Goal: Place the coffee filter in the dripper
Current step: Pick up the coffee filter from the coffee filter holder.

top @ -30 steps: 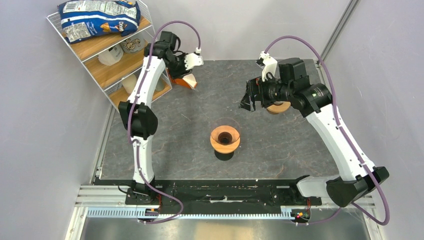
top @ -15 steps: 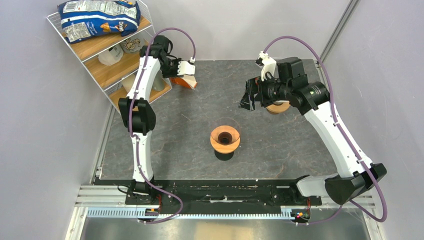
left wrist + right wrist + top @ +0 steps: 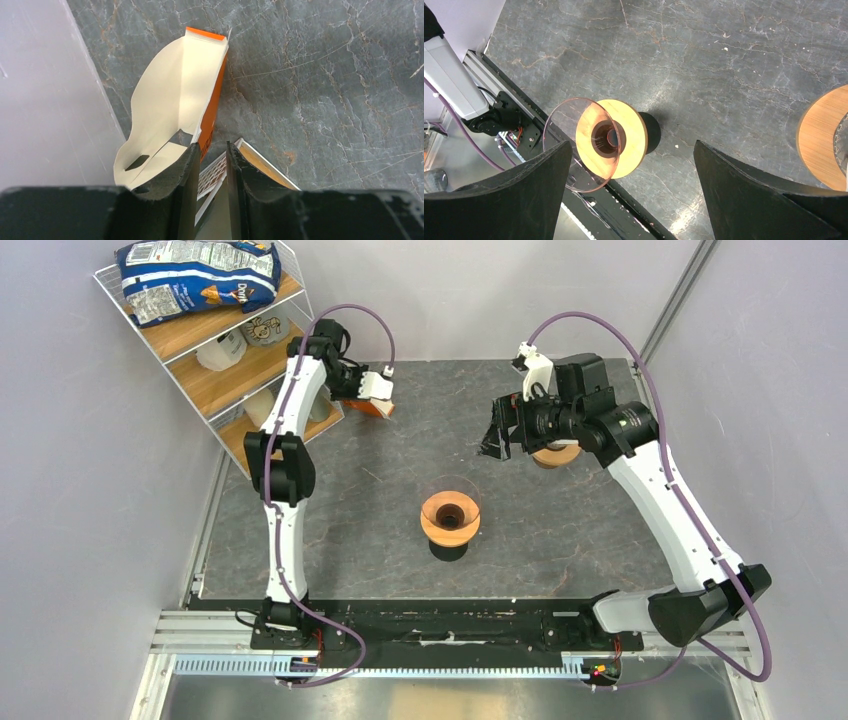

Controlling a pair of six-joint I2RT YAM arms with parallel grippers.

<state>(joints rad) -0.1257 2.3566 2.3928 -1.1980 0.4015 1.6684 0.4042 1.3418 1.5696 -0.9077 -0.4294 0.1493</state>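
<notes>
The orange-and-white packet of filters [image 3: 372, 406] lies at the table's far left, its cream flap [image 3: 170, 95] folded open. My left gripper [image 3: 378, 392] is above it; in the left wrist view its jaws [image 3: 212, 147] stand narrow, part open, with the white wire shelf showing between them. I cannot single out one coffee filter. The dripper [image 3: 450, 517], a clear glass cone in a wooden collar, stands mid-table. My right gripper [image 3: 495, 443] hovers wide open above the table behind the dripper and to its right. It holds nothing, and the dripper [image 3: 611, 137] shows between its fingers [image 3: 633, 145].
A wooden ring [image 3: 556, 455] with a clear vessel set in it lies under the right wrist, also visible as a ring [image 3: 821, 135] at the right edge of the right wrist view. A wire shelf [image 3: 215, 390] with a chip bag [image 3: 197, 278] stands at the far left, beside the packet. A pale wall [image 3: 45, 90] borders the table.
The left gripper has dropped toward the packet, its jaws narrowing. The right arm has hardly moved.
</notes>
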